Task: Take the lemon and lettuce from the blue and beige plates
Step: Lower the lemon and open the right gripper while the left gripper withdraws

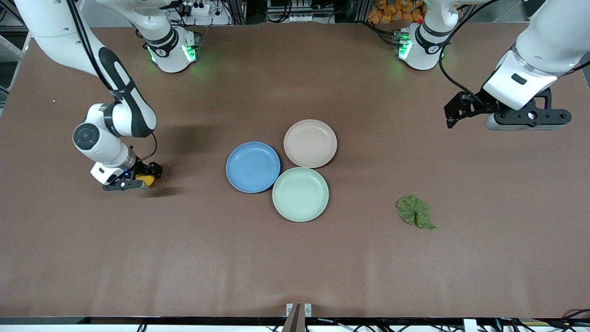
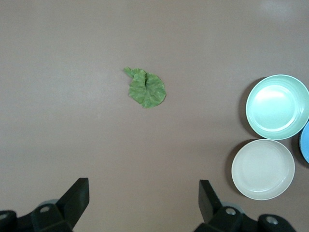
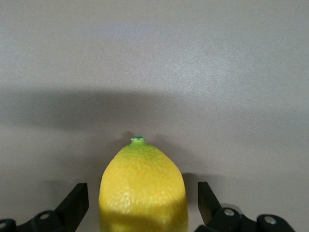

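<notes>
Currently the right hand (image 1: 138, 180) sits low at the table (image 1: 295, 258) in the left part of the front frame, toward the right arm's end. Its fingers (image 3: 72, 203) stand apart, one on each side of the lemon (image 3: 143, 188), with a visible gap to the rind on both sides. Treat the lemon as released and resting on the table, not held.

Note that the left hand (image 2: 143, 203) hangs high in the upper right of the front frame, its fingers spread wide and empty. That arm waits. In its wrist view the lettuce (image 2: 146, 89) lies flat on bare table at upper centre; in the front frame it lies at lower right, nearer to the front camera than the plates.

Observe that the blue plate (image 1: 253, 166) and the beige plate (image 1: 310, 143) at frame centre are both empty, as is the mint-green plate (image 1: 300, 194) touching them. Judged from this, both items are already off their plates.

Handling guidance:
- Lemon: firm, smooth and rounded. Expect it to roll or squirt out under an off-centre pinch. Grip across the widest middle.
- Lettuce: light, limp and easily torn. Pinch at the raised central fold rather than the flat edge.
</notes>
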`<state>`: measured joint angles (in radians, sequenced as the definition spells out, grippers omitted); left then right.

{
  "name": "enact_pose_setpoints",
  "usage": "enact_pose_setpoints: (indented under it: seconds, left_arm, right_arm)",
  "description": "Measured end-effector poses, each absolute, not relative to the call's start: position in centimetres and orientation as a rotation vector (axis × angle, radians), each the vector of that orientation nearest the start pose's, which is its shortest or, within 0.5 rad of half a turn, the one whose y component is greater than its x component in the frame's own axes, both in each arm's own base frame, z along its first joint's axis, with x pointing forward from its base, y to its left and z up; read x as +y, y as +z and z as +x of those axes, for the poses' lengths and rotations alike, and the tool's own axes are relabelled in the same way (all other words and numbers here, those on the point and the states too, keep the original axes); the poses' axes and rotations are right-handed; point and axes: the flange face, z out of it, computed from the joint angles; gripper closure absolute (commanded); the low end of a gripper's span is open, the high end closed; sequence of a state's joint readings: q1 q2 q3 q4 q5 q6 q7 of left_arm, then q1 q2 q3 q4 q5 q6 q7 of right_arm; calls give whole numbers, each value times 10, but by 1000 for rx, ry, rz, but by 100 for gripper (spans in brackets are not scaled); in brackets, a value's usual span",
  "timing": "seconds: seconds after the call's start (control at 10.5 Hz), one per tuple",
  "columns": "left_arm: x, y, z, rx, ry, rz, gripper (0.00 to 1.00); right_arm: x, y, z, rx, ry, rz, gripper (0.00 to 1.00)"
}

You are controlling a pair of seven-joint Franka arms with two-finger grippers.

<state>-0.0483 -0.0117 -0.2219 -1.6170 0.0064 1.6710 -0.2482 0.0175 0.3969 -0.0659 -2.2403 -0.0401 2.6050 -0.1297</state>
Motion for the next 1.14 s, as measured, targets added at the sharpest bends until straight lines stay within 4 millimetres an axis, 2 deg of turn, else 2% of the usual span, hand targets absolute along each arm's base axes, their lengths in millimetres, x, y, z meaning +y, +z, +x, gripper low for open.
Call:
enact_pose_setpoints:
  seconds: [0.38, 0.57, 0.95, 1.14]
  left_arm:
    - [-143, 628, 542, 17, -113, -3150, 0]
    - [-141, 630, 537, 13, -57, -3142, 0]
    - [-137, 633, 533, 5, -2, -3132, 0]
    - [-137, 633, 533, 5, 4, -3131, 0]
  right_arm:
    - [-28, 261, 574, -156, 225, -3157, 0]
    - [-30, 296, 585, -146, 277, -3150, 0]
    - [-56, 381, 603, -69, 342, -3139, 0]
    - [-60, 420, 600, -57, 302, -3143, 0]
